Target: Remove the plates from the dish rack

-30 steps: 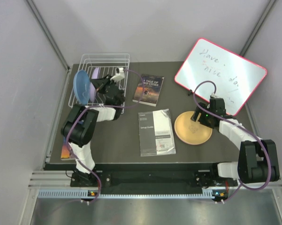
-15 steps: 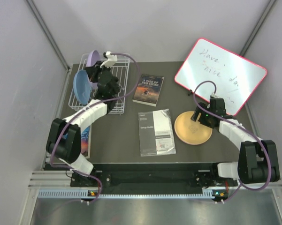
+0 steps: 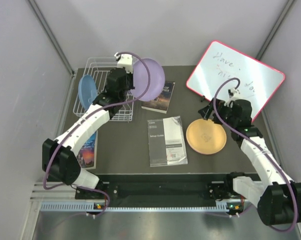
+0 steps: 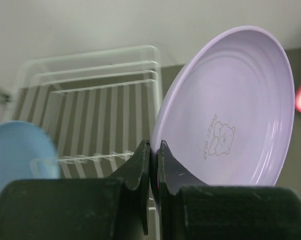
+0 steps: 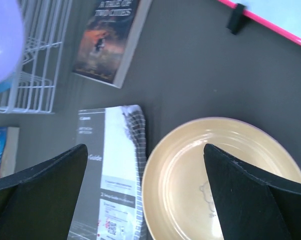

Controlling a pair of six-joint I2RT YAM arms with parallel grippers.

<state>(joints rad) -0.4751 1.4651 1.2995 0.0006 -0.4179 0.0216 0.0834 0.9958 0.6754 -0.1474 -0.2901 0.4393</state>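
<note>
The left fingers (image 4: 140, 162) pinch the rim of the lavender plate (image 3: 147, 79), held in the air beside the dish rack (image 3: 102, 62). Left of them, a blue plate (image 3: 86, 91) stands inside it. The right fingers (image 5: 40, 195) are spread wide and empty above the orange-tan plate (image 3: 206, 136) on the surface (image 3: 135, 145).

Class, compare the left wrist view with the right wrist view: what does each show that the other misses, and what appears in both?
Left wrist only: the left gripper shut on the rim of the lavender plate, and the bear print on that plate. Right wrist only: the right gripper open, the orange-tan plate lying flat, the paperback and the setup guide. Both: the dish rack, the whiteboard's edge, and the lavender plate, only a blurred corner in the right wrist view.
</note>
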